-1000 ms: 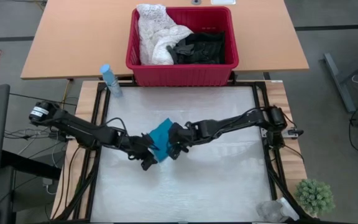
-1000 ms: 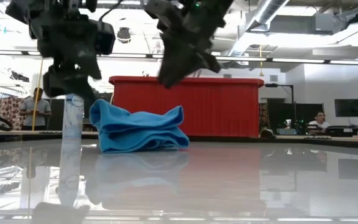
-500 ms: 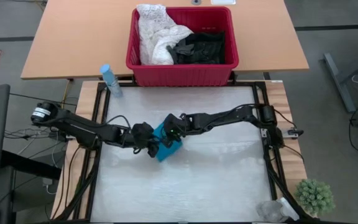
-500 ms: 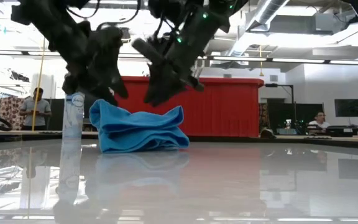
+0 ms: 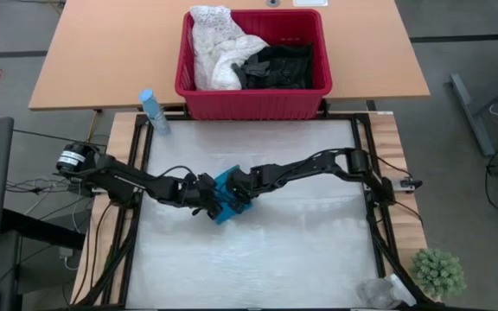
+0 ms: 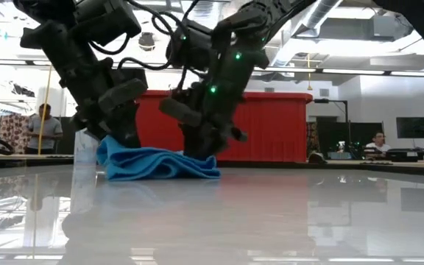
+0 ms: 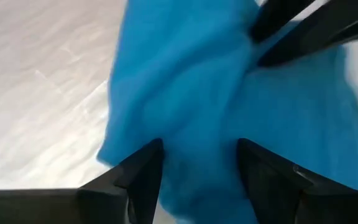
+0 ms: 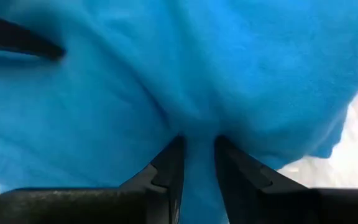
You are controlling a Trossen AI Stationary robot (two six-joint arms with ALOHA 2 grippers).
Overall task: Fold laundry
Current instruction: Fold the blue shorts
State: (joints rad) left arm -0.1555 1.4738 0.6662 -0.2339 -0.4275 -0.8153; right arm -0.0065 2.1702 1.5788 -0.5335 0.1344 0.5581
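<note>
Now both arms low at mid-table, left gripper (image 5: 210, 199) fingers apart on teal garment (image 5: 225, 194), right gripper (image 5: 239, 192) fingers part open on it.

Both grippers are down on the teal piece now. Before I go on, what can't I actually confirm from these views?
- Teal garment, high view: both grippers cover most of it, so its fold lines are hidden.
- Left gripper, left wrist view: fingers straddle blurred cloth; a real pinch is unclear.
- Right gripper, right wrist view: cloth fills most of the frame, hiding the table beneath.
- Red basket, high view: black items under the white garment cannot be counted.
</note>
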